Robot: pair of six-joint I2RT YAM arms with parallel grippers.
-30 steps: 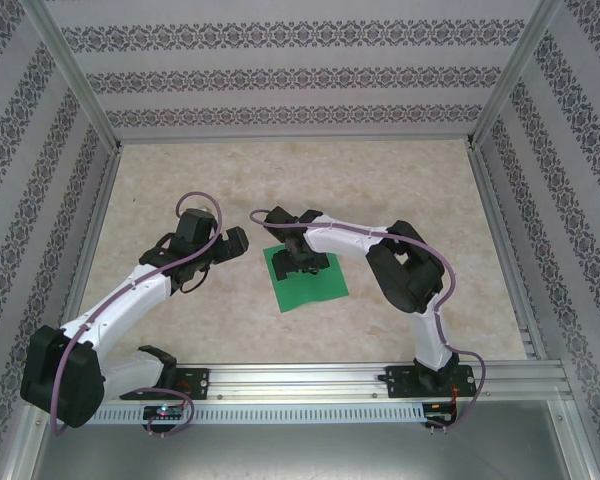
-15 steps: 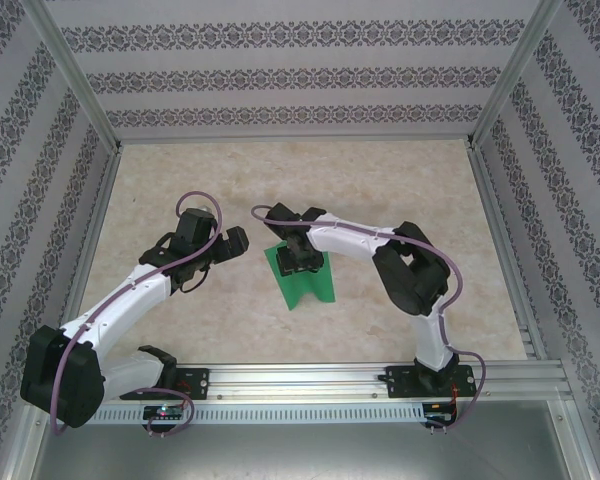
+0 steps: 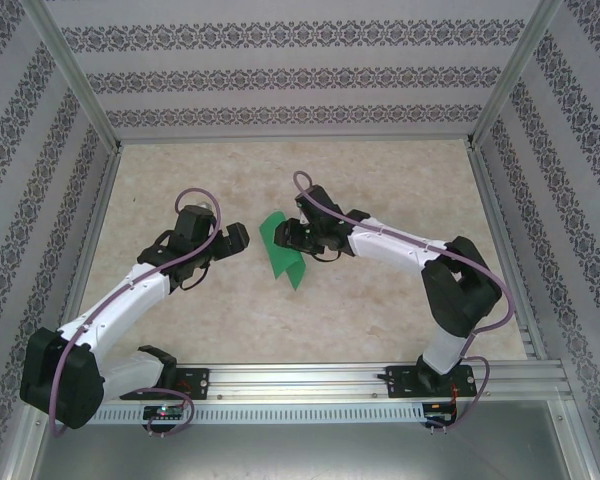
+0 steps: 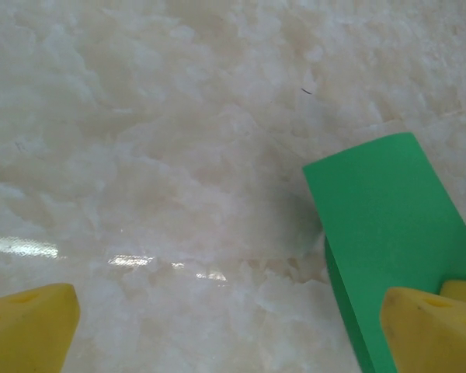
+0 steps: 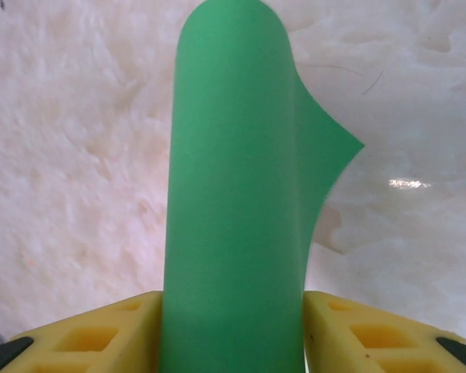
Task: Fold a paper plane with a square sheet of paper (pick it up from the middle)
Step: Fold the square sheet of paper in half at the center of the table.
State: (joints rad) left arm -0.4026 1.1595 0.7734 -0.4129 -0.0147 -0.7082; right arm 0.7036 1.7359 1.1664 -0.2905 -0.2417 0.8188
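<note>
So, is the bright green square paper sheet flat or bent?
Bent: the bright green square paper sheet curls into an arch, pinched in the right claw.

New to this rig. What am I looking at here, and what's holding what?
Two robot arms are bolted at the near edge of a beige table, each ending in a two-finger pincer. One picture comes from a fixed camera above and behind: left arm on the left, right arm on the right. The other two come from cameras on the wrists; the yellow blocks are each pincer's own fingers. The right pincer pinches the green square sheet of paper, bowed into a curve between its fingers. The left pincer is open and holds nothing; the sheet shows near one finger.
</note>
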